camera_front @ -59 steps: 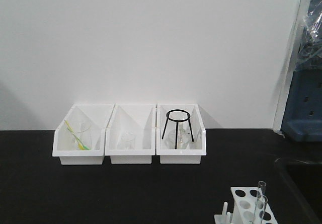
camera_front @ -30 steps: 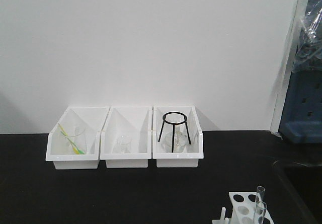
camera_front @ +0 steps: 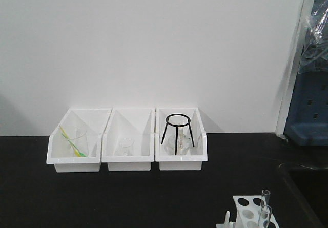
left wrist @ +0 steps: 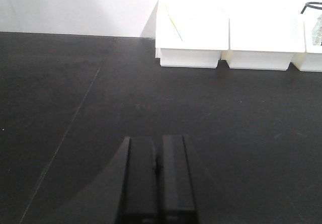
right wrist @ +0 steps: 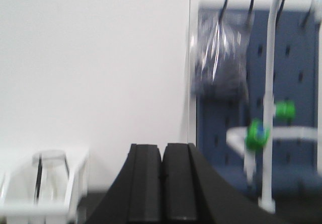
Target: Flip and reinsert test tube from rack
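Glass test tubes [camera_front: 265, 200], two, stand in one white rack [camera_front: 247, 208]; three bins [camera_front: 128, 161].

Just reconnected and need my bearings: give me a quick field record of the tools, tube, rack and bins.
left tool: shut, empty
right tool: shut, empty
rack: lower right edge of front view, partly cropped
test tubes: two, upright in rack
bins: three, side by side, far from rack
task: tube not yet grasped
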Controlling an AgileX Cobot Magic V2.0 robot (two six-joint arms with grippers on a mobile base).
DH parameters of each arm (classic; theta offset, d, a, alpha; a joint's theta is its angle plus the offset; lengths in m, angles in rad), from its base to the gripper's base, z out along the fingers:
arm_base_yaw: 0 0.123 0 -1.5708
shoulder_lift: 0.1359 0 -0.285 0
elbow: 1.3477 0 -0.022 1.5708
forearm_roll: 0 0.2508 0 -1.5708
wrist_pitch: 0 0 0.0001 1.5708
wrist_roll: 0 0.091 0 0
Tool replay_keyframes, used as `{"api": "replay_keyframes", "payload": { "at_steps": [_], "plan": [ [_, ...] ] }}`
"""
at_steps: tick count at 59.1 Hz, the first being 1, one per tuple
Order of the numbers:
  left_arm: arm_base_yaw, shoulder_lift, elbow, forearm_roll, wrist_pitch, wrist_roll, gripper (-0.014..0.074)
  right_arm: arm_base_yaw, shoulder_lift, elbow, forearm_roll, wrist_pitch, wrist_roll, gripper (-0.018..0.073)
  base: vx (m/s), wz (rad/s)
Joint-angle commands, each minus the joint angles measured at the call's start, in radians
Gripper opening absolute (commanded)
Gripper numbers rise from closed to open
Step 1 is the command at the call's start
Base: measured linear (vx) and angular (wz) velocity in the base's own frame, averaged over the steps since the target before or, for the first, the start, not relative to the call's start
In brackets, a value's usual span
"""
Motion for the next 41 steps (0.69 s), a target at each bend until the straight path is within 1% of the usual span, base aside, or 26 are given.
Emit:
{"api": "replay_keyframes", "payload": {
  "at_steps": [1,8,13,20,26,33,41],
  "plan": [
    [-0.003,-0.010,0.002,-0.005,-0.085,0.000,-0.0006,-0.008,0.111,-0.178,-0.014,-0.087,-0.021,-0.0009,0.00,0.00],
    [-0.003,-0.010,0.002,-0.005,-0.085,0.000,-0.0006,-0.008,0.352,-0.339,-0.014,-0.086,-0.028,-0.0009,0.00,0.00],
    [-0.003,-0.010,0.002,-0.005,-0.085,0.000,-0.0006,-0.008,0.508,-0.411,-0.014,-0.086,-0.028,-0.0009,0.00,0.00],
    [-0.003,-0.010,0.002,-0.005,-0.085,0.000,-0.0006,-0.008,0.648,-0.478,-0.008,-0.095,-0.025,-0.0009,0.00,0.00],
    [-0.003,-0.010,0.002,-0.005,-0.085,0.000,-0.0006,-0.008,0.709,-0.495,-0.007,-0.098,0.004,-0.0009,0.00,0.00],
    [-0.003,-0.010,0.002,-0.005,-0.085,0.000,-0.0006,-0.008,0.738,-0.495,-0.007,-0.116,0.007,-0.0004,0.00,0.00],
    [-0.003,-0.010,0.002,-0.005,-0.085,0.000,-0.0006,-0.008,0.740,-0.495,-0.007,-0.092,0.005,0.0027,0.00,0.00]
  ]
}}
